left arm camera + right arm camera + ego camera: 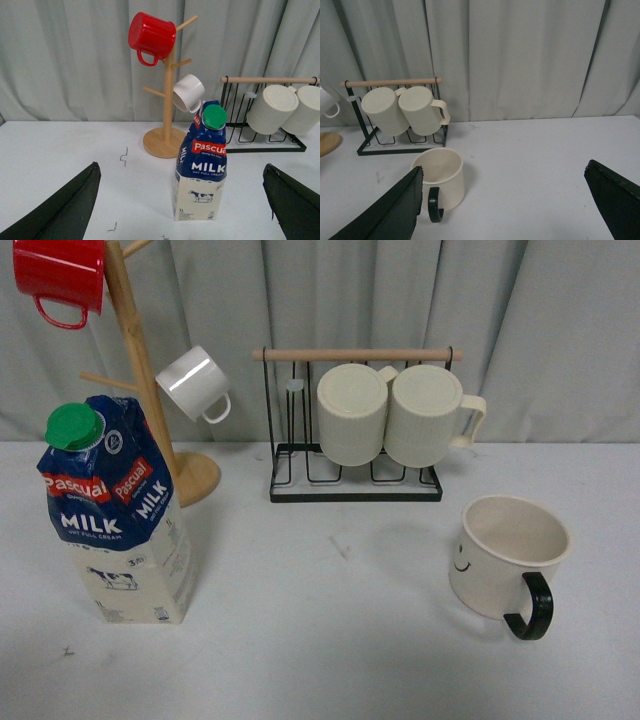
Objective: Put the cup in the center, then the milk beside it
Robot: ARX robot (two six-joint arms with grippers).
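left gripper (pixel 181 167) wide apart, empty | right gripper (pixel 503 166) wide apart, empty | tall blue-and-cream milk carton (pixel 118 515), green cap, upright on white worktop (pixel 320 660), front-left of black wire mug rack (pixel 300 355) | cream-white smiley mug (pixel 505 555), black handle, upright front-right of rack

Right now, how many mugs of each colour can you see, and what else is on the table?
Red mug: 1
Small white mug: 1
Ribbed cream mugs: 2
Cream smiley mug with black handle: 1
Milk carton: 1
Wooden mug tree: 1
Black wire rack: 1
Total: 8
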